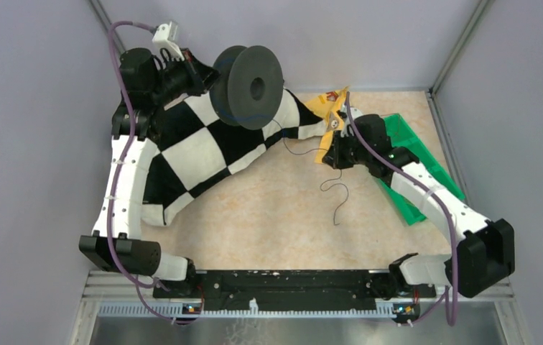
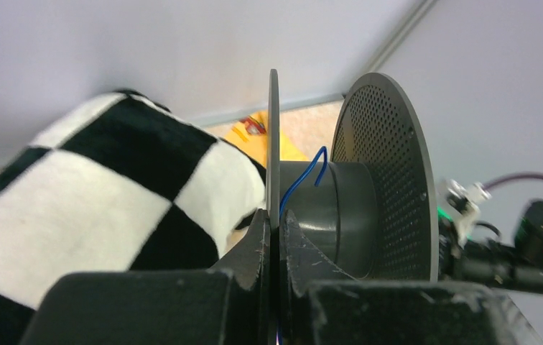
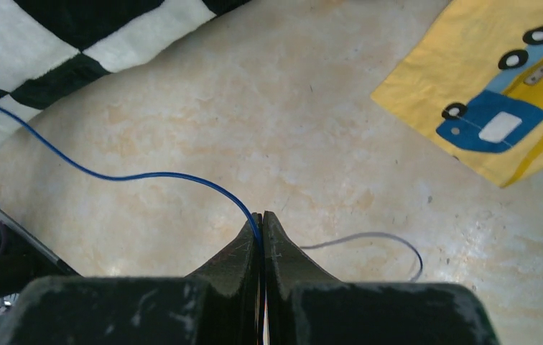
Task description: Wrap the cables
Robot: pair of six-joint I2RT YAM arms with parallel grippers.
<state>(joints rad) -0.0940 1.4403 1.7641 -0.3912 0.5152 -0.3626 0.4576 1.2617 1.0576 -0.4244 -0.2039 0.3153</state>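
While right end effector point(image 3: 262, 215) pinches cable point(image 3: 146, 175) — strand runs left toward spool point(image 1: 248, 86).

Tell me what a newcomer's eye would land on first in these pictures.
The big dark grey spool, held up at the back left by the left gripper clamped on one flange, above a black-and-white checkered cloth. Then the thin blue cable, pinched in the right gripper and running off across that cloth, with a yellow printed cloth nearby.
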